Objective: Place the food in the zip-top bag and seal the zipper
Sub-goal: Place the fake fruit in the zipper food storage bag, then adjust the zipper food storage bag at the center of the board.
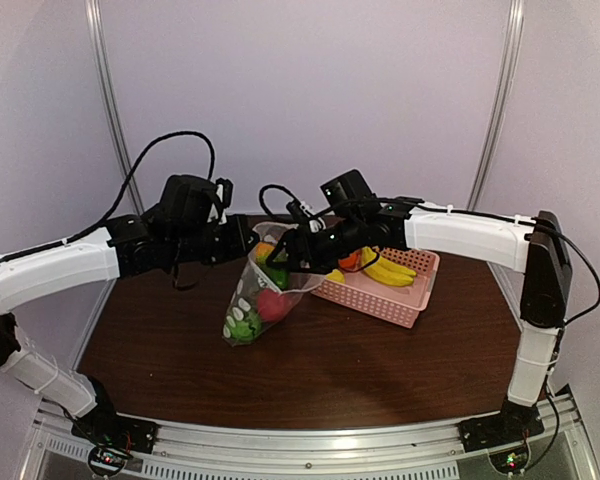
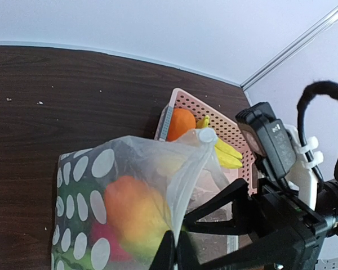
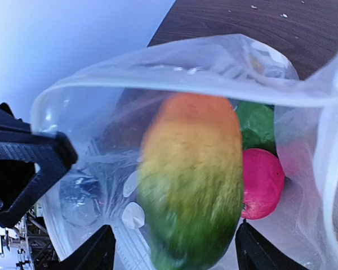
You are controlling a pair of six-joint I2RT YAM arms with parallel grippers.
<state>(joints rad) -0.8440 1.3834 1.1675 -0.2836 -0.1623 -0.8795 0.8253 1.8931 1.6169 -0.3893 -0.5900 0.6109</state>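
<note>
The left gripper [image 2: 174,250] is pinched shut on the mouth edge of the bag [image 1: 263,295], holding it upright near the tabletop's [image 1: 330,370] middle. The right gripper [image 3: 174,228] hangs over the open mouth with its fingers spread. A blurred fruit [image 3: 191,180] sits just below them inside the bag, beside an apple [image 3: 262,183] and a vegetable [image 3: 256,124]. The basket [image 1: 400,300] near the back right corner holds bananas [image 1: 390,268] and an orange [image 1: 350,260].

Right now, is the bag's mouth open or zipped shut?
Open: the bag gapes wide in the right wrist view, fruit showing through its mouth.
</note>
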